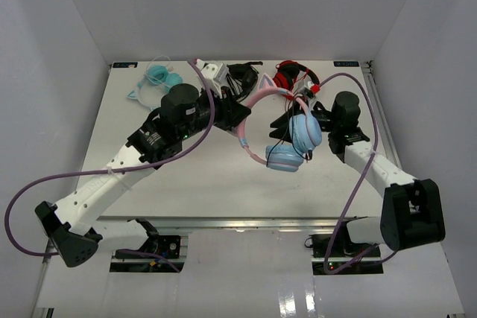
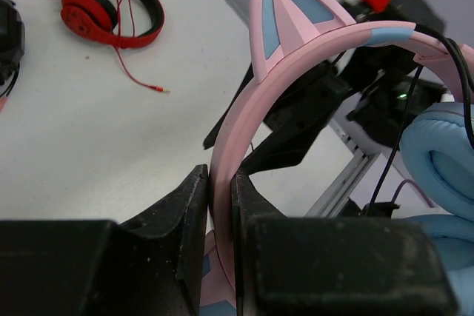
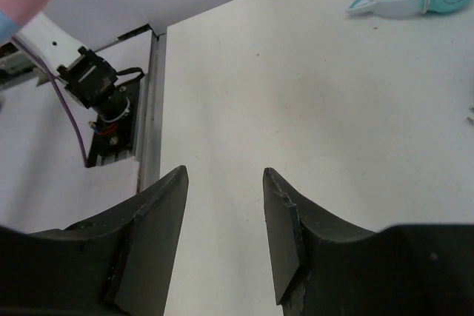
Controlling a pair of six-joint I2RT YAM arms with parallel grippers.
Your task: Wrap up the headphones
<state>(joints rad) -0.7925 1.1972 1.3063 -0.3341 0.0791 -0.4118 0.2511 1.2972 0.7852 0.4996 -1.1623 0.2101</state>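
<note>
Your pink cat-ear headphones with light blue round ear cups (image 1: 302,133) hang in the air a little toward 3 o'clock from the middle of the white bench (image 1: 194,184). Your left hand (image 1: 237,113) is pinching the pink headband (image 2: 244,109), fingers pressed against both its faces. Your right hand (image 1: 322,117) reaches in under the ear cups, about half open with nothing between its fingers.

The left wrist view shows the pinch itself (image 2: 220,183), and the thin black cable (image 2: 404,109) running down past the blue cup. The right wrist view shows the parted hand (image 3: 226,183) over a bare stretch of bench. From above you see the red headphones (image 1: 291,76) at 1 o'clock and the teal cat-ear headphones (image 1: 156,78) at 11 o'clock.
</note>
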